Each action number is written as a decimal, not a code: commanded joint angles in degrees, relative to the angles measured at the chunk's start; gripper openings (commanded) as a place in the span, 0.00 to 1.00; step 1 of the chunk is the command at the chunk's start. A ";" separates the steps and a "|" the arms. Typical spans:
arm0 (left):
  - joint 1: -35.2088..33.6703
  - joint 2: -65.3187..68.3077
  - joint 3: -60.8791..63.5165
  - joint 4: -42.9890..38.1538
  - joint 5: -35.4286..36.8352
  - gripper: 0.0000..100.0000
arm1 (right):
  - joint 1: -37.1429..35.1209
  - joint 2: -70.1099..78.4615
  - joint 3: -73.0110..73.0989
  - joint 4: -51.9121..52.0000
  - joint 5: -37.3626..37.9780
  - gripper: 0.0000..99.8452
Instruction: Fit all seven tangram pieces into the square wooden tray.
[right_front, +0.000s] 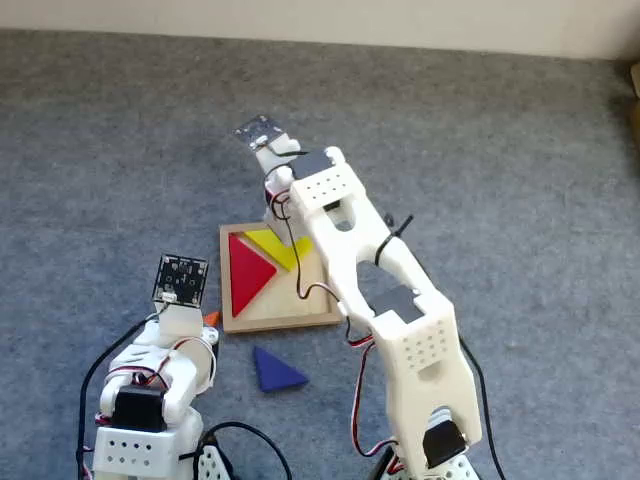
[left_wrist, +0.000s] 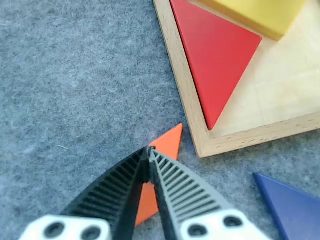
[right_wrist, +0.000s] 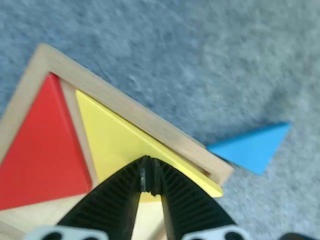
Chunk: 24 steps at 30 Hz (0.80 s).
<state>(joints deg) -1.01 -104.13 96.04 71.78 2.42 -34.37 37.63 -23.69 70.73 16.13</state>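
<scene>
Overhead, the wooden tray (right_front: 280, 325) lies on the grey felt surface (right_front: 500, 180). A red triangle (right_front: 248, 270) and a yellow triangle (right_front: 282, 250) sit inside it, side by side. A dark blue triangle (right_front: 275, 370) lies on the felt near the tray's near edge, apart from it. An orange parallelogram (right_front: 212, 318) peeks out just beside the tray's near left corner, at the end of the left arm (right_front: 160, 380). The right arm (right_front: 385, 300) stretches across the tray toward its far side.

From the left wrist, the left hand (left_wrist: 150, 152) is clenched, its ribbed fingers pressed together with nothing between them. The orange parallelogram (left_wrist: 169, 144) lies flat on the felt right under the fingertips, one corner poking out beyond them toward the tray's corner (left_wrist: 200, 145); whether the tips touch it I cannot tell. The dark blue triangle (left_wrist: 295, 210) lies off to one side.

From the right wrist, the right hand (right_wrist: 149, 175) is also clenched and holds nothing, its tips above the yellow triangle (right_wrist: 112, 137) inside the tray. A light blue triangle (right_wrist: 252, 147) lies on the felt just outside the tray's corner.
</scene>
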 joint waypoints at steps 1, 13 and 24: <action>-0.13 0.04 1.19 0.26 0.53 0.01 | -1.98 0.48 -0.31 -1.19 -0.26 0.00; -0.13 0.04 1.19 0.26 0.53 0.01 | -2.86 0.04 -0.40 3.30 4.75 0.00; -0.13 0.04 1.19 0.26 0.53 0.01 | -4.35 0.48 -0.40 2.86 4.84 0.00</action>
<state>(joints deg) -1.01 -104.13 96.04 71.78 2.42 -36.84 37.71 -23.87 73.10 20.18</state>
